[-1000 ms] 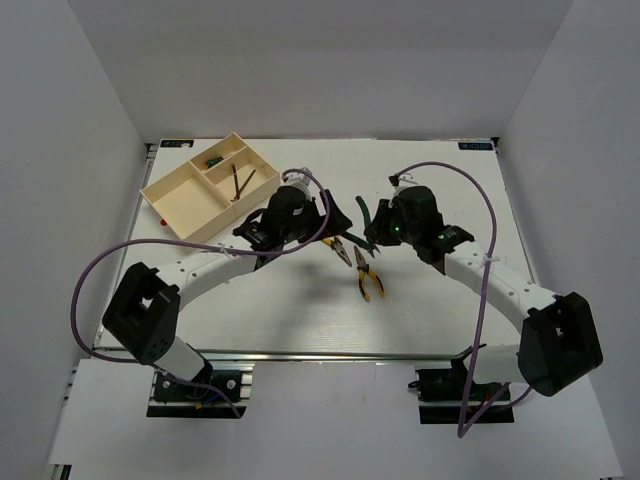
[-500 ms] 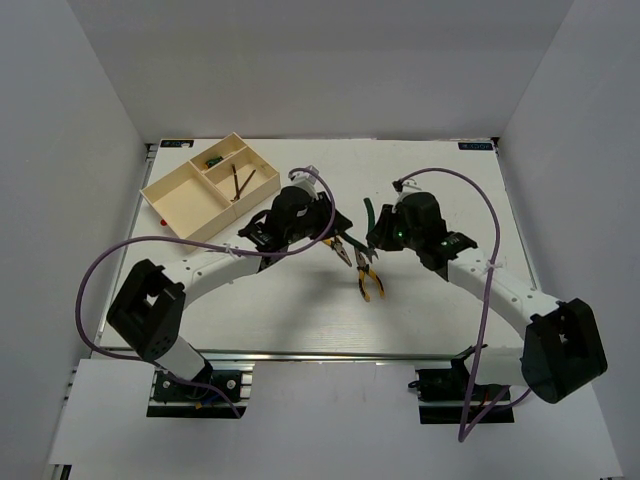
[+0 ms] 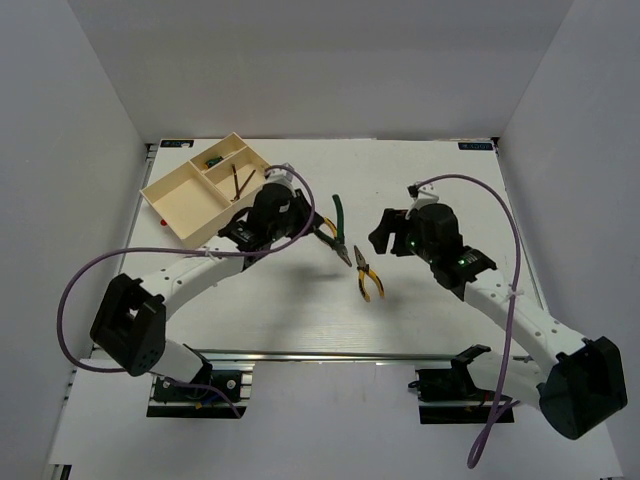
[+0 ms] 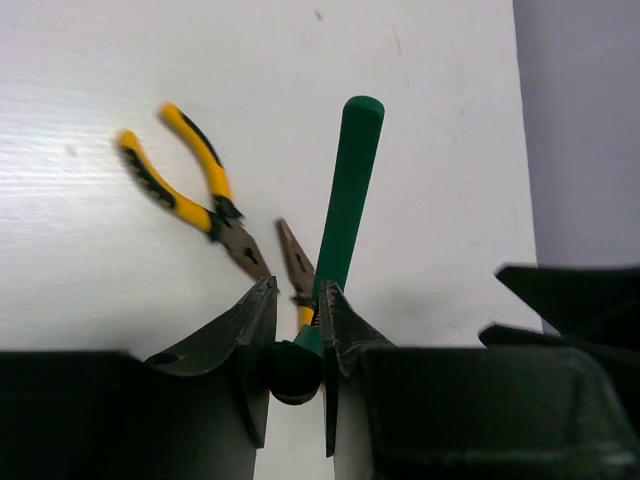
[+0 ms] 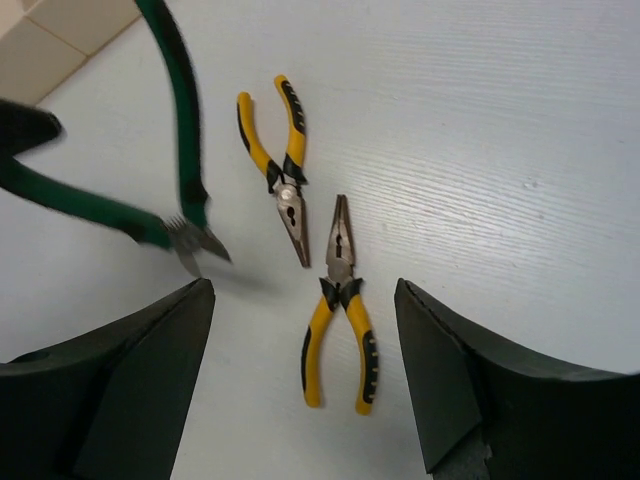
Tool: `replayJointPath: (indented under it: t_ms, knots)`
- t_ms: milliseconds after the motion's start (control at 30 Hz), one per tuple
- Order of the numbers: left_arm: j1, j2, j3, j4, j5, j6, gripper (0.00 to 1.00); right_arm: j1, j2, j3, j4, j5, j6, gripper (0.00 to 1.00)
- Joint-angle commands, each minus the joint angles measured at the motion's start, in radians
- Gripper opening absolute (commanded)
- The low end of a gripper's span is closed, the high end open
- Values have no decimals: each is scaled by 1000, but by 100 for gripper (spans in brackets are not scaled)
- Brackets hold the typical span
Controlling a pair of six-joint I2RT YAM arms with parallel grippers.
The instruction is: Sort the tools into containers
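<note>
Green pliers up in the left jaws, tray off at ten o'clock.
The left jaws pinch narrow on one handle of the green pliers, which look to hang clear of the counter, long axis roughly twelve to six from above. The tray lies at ten o'clock from them, nearer the left arm. The right jaws gape wide and empty at three o'clock, and two yellow pliers lie on the counter between the arms.
</note>
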Motion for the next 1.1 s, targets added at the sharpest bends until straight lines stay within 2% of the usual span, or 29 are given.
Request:
replayJointPath:
  t_ms: [0, 233, 367, 600, 800, 1067]
  knots:
    - [64, -92, 76, -58, -87, 60, 0, -2, -73, -44, -20, 68, -41, 79]
    - [274, -106, 136, -152, -26, 147, 0, -5, -145, -112, -51, 95, -79, 82]
    - [444, -85, 176, -184, 19, 198, 0, -7, -173, -153, -48, 74, -75, 83]
    - [671, -34, 250, -187, 176, 264, 0, -5, -197, -213, -28, 43, -59, 83]
    - [800, 44, 325, -195, 254, 296, 0, -5, -202, -262, -11, 36, -61, 82]
    - [926, 139, 291, -97, 344, 296, 0, -4, -220, -293, -2, 23, -58, 82]
